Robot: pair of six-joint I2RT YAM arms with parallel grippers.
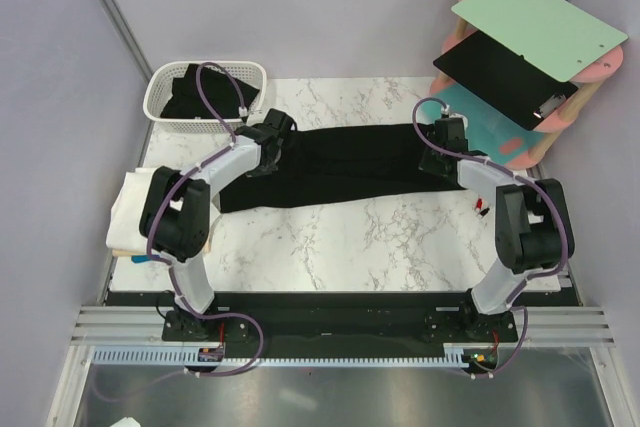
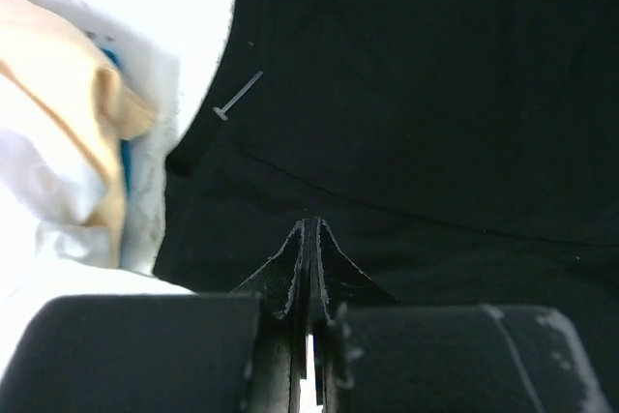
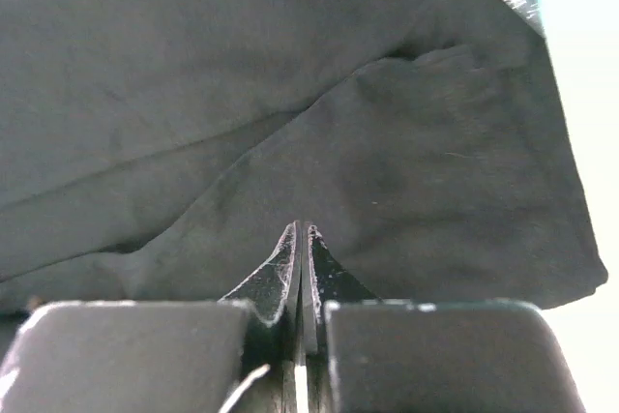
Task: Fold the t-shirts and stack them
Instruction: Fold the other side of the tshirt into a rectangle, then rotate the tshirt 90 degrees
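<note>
Landmark: long black soft-cloth t-shirt [image 1: 350,169], laid flat and stretched crosswise; every place below is given from it.
Hidden: the shirt's left end lies under the left arm's black two-finger gripper [image 1: 268,150] and its right end under the right arm's black two-finger gripper [image 1: 441,147]. Sleeves and neckline cannot be made out from above.
Left pincer: fingers pressed together, tips above the shirt; whether cloth is nipped between them cannot be told.
Right pincer: fingers likewise pressed together above the shirt, and any nipped cloth is equally unclear.
Partly covered: pile of folded white and cream shirts [image 1: 125,209], left of the landmark, overlapped by the left arm and washed out by glare in the left wrist view.
Basket: white plastic lattice basket [image 1: 157,99], beyond the landmark's left end, holding dark crumpled cloth [image 1: 195,87] of unclear kind.
Texture: matte fine weave with shallow creases and a straight seam; a small pale T-shaped pin [image 2: 237,96] lies on it.
Rack: pink-framed shelf rack [image 1: 520,152], beyond the landmark's right end, carrying a flat mint-green board [image 1: 535,17] and a rigid black rectangular board [image 1: 495,72].
Surface: white marble-patterned table top [image 1: 380,237], grey-veined, under the landmark.
Room: plain pale grey walls [image 1: 330,7] behind.
</note>
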